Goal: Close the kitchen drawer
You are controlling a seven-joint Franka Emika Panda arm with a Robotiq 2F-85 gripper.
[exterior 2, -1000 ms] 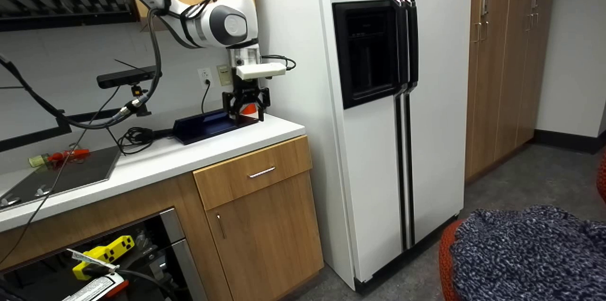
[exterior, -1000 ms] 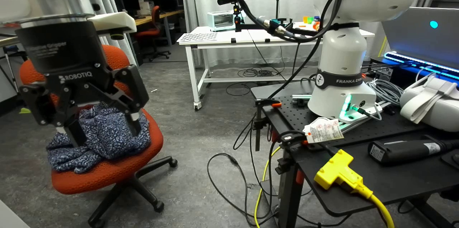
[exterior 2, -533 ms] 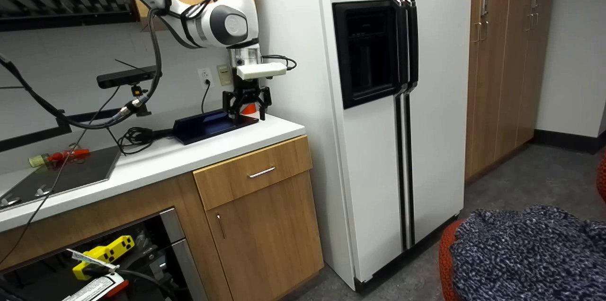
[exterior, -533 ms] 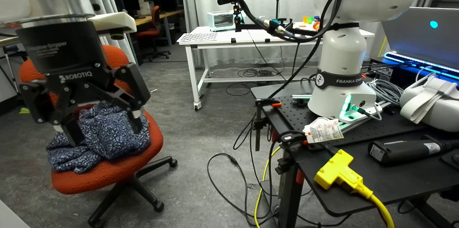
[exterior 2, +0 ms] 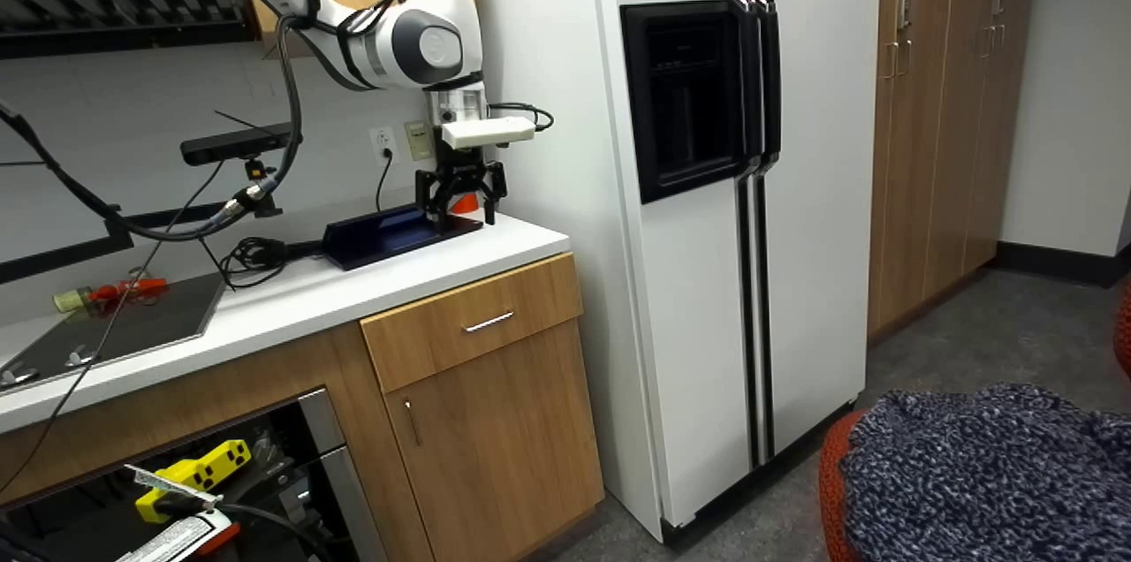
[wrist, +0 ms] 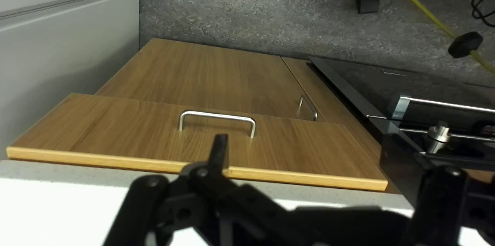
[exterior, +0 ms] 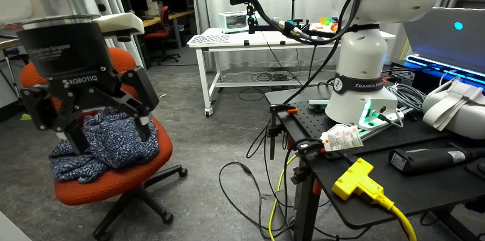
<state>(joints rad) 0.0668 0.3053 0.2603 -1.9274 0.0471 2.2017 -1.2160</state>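
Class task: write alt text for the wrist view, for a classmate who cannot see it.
A tan wooden drawer front with a silver metal bar handle, shut or nearly so, sits at the edge of a white countertop. A blurred black two-fingered gripper stands open in the foreground. Beyond lie a tan wooden cabinet door and grey floor.

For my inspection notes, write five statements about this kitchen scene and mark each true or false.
1. The light-brown wooden drawer front bears a silver metal bar handle. True.
2. The black two-fingered gripper stands open. True.
3. The gripper grasps the handle. False: it holds nothing.
4. A dark-blue rectangular tray rests on the white countertop. True.
5. The drawer front is pulled far out. False: it sits close to the countertop's edge.
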